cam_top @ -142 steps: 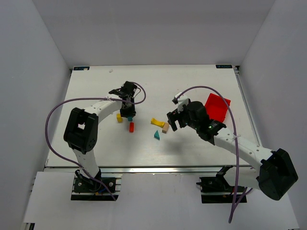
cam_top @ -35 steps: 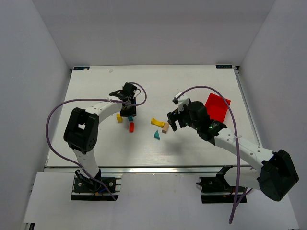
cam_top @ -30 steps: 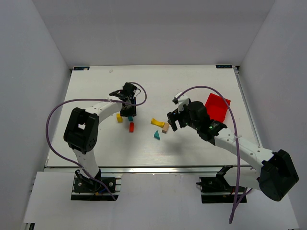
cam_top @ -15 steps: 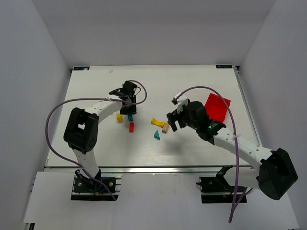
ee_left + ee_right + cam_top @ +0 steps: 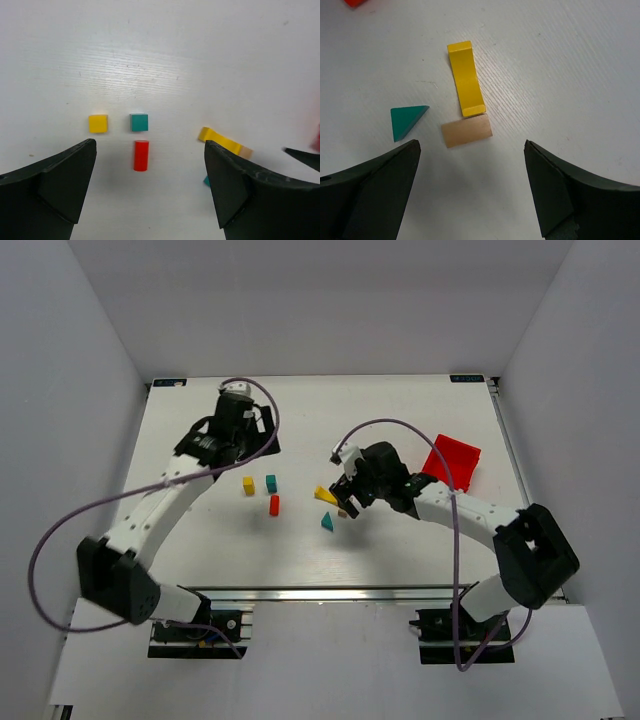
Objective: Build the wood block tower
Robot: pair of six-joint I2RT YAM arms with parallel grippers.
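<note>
Top external: left arm has pulled back to upper left, off teal cube (image 5: 271, 482). Right arm has swung in over yellow arch (image 5: 326, 494), tan block likely next pick. No tower yet; blocks lie loose mid-surface (image 5: 400, 410).

Left wrist: left tool (image 5: 149, 147) wide open, empty, high above yellow cube (image 5: 98, 123) and red cylinder (image 5: 141, 155).

Right wrist: right tool (image 5: 471, 145) wide open, empty. Shows tan block (image 5: 467, 131) touching arch end, a contact top view hides.

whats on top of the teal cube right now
Nothing: the teal cube shows a bare top face, with the yellow cube and red cylinder lying apart beside it on the table. Its underside is hidden.
</note>
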